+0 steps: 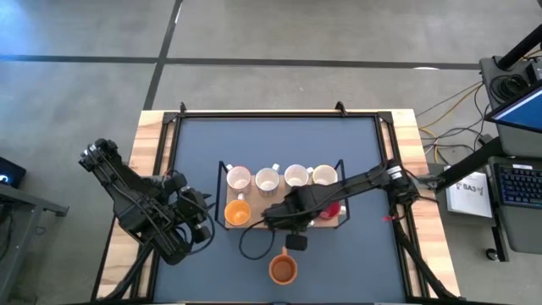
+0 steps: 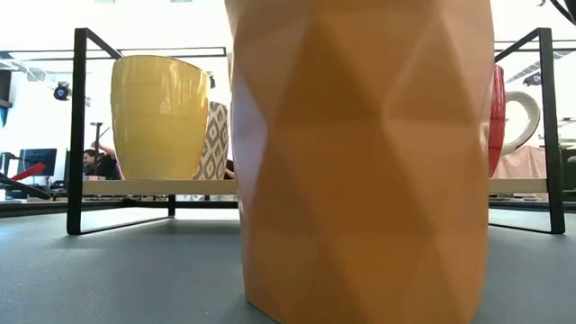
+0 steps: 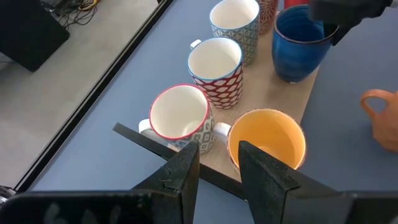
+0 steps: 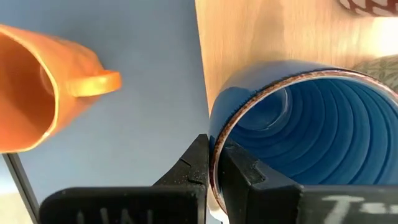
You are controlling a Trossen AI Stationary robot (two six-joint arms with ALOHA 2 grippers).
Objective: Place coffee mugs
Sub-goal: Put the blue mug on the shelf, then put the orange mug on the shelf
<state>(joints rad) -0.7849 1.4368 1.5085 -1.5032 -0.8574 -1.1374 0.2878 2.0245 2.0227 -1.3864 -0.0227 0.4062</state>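
A black-framed rack with a wooden board (image 1: 254, 222) stands mid-table. Its far row holds several white and patterned mugs (image 1: 267, 179). A yellow-orange mug (image 3: 268, 140) stands at the board's near left, and a red mug (image 1: 332, 209) at its near right. A faceted orange mug (image 1: 283, 268) rests on its base on the table in front and fills the low view (image 2: 360, 162). My right gripper (image 4: 214, 158) is shut on the blue mug (image 3: 298, 43) on the board's near side. My left gripper (image 3: 217, 158) is open, just left of the rack. My right gripper pinches the blue mug's wall at its rim (image 4: 219, 134), with one finger (image 4: 199, 165) outside and the other (image 4: 242, 171) inside. It comes from above. The mug is upright, and in the left wrist view its base (image 3: 291, 78) appears to rest on the board.
The rack's black bars (image 1: 222, 182) frame the board and cross in front of my left gripper (image 3: 143, 140). Bare blue table lies left, right and far of the rack. Cables and a keyboard (image 1: 518, 182) sit beyond the table's right edge. A person (image 2: 90, 162) shows far behind.
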